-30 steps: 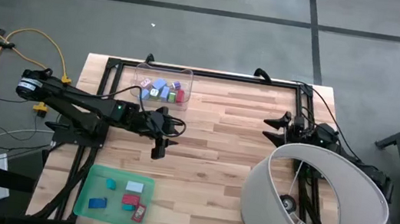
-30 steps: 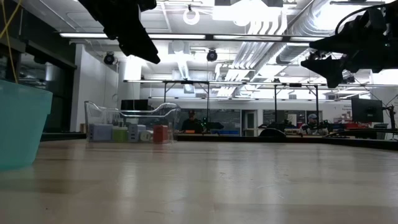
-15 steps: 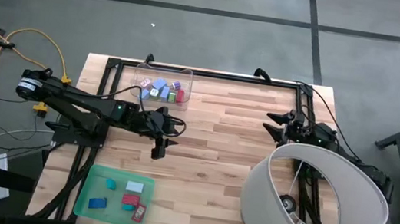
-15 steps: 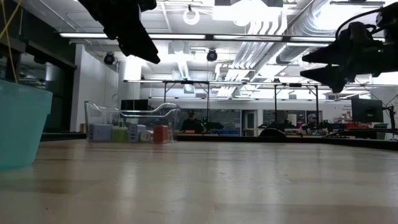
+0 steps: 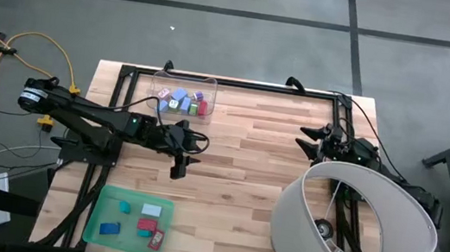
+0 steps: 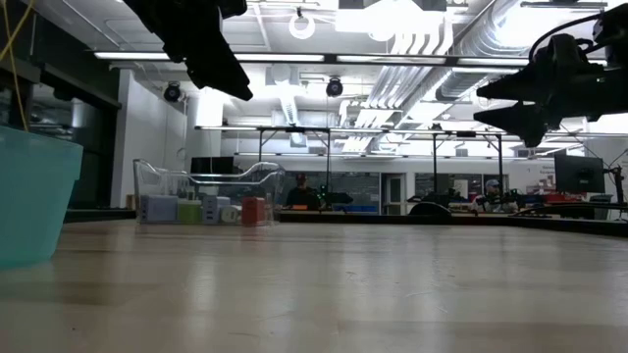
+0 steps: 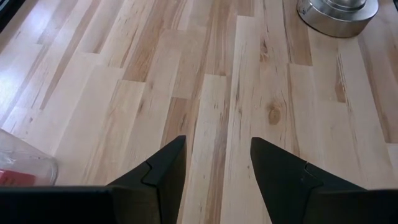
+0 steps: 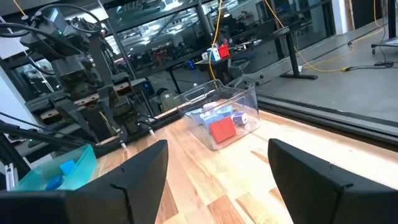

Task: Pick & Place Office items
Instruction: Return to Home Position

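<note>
— What does my robot look like from up here?
— Your left arm (image 5: pixel 87 117) is matt black, with a small green light (image 5: pixel 133 120) and a silver end cap (image 5: pixel 30 99). Your left claw (image 7: pixel 217 140) has dark, wedge-shaped fingers (image 7: pixel 163 171).

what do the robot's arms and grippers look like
Both arms are matte black and jointed. The left arm shows a small green light midway and a silver round cap at its shoulder. The left gripper and right gripper each have two flat black fingers tapering to blunt wedge tips.
</note>
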Motion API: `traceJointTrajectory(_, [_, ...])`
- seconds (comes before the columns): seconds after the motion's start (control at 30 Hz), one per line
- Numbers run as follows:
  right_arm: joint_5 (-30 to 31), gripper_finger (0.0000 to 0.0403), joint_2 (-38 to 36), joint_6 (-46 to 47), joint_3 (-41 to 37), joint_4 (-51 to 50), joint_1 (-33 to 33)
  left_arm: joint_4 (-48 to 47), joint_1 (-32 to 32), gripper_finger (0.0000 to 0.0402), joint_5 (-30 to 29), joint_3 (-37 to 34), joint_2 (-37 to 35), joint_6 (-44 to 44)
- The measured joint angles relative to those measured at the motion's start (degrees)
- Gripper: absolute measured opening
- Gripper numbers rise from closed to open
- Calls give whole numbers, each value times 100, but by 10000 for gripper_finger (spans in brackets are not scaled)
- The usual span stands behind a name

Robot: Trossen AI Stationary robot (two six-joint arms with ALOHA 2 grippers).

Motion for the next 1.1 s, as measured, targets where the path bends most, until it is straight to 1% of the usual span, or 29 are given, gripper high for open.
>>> traceJointTrajectory(0.67, [-30,263,2,-3,-9,30,0,-1,0,172,-1,0,0,136])
traceJointTrajectory(0.8, [-33,263,2,-2,-9,37,0,-1,0,172,-3,0,0,429])
traceJointTrajectory(0.97, [-39,263,2,-2,-9,44,0,-2,0,172,6,0,0,583])
traceJointTrajectory(1.03, [-39,263,2,-2,-9,44,0,-24,32,172,164,-3,-61,703])
traceJointTrajectory(1.1, [-45,263,2,-2,-9,46,0,-26,135,172,503,-4,-242,800])
